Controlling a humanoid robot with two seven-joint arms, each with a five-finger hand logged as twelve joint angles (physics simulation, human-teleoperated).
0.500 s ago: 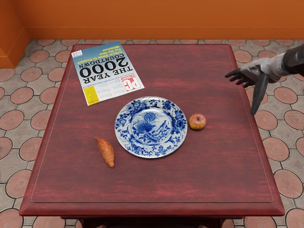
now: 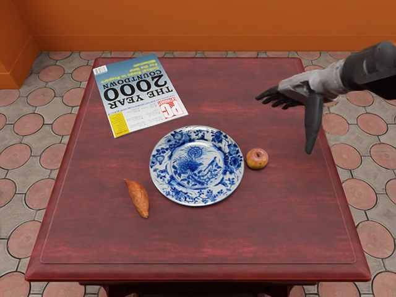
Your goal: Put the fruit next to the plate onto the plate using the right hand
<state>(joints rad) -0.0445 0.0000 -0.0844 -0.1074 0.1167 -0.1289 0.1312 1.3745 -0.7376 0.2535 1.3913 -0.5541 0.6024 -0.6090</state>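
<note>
A small red-yellow apple [image 2: 257, 158] lies on the table just right of the blue-and-white patterned plate [image 2: 164, 177]. An orange sweet potato [image 2: 137, 197] lies to the plate's lower left. My right hand [image 2: 291, 102] hovers over the table's right side, up and to the right of the apple, fingers spread and holding nothing, thumb pointing down. The left arm does not show.
A magazine [image 2: 139, 93] lies upside down at the back left of the dark red table [image 2: 278, 216]. Orange walls and a tiled floor surround the table.
My right hand has moved left, further in over the table and closer to the apple. Nothing on the table has shifted.
</note>
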